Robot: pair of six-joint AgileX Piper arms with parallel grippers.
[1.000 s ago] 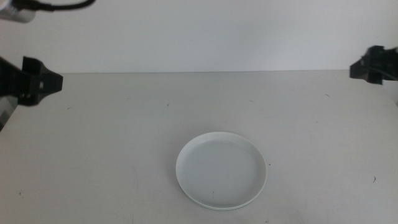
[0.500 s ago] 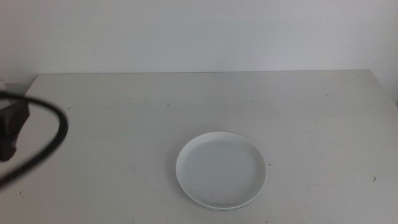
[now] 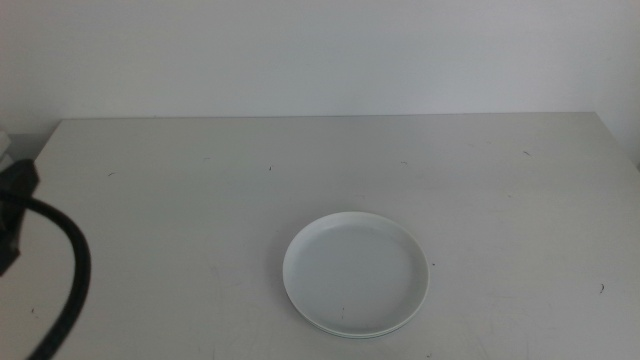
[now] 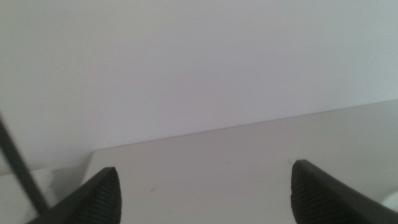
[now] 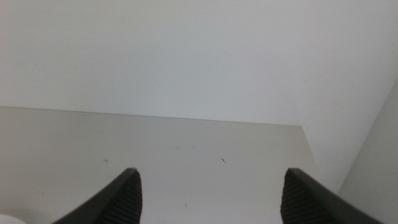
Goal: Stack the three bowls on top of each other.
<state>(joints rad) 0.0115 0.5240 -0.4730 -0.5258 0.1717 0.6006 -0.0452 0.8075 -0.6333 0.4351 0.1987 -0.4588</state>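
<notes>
The bowls (image 3: 356, 272) sit stacked on the surface (image 3: 200, 200); both pincers, left (image 4: 205, 190) and right (image 5: 211, 190), gape apart, well away from the stack.

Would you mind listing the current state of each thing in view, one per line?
White bowl: upright, on top of the stack, empty.
Bowls beneath: stacked under the white one, only a thin edge shows, colours unclear.
Left gripper: open, empty, pulled back from the stack.
Right gripper: open, empty, away from the stack.
Table: carries the stack.

the three bowls (image 3: 356, 272) sit nested in one stack, white on top, on the table's near middle.
</notes>
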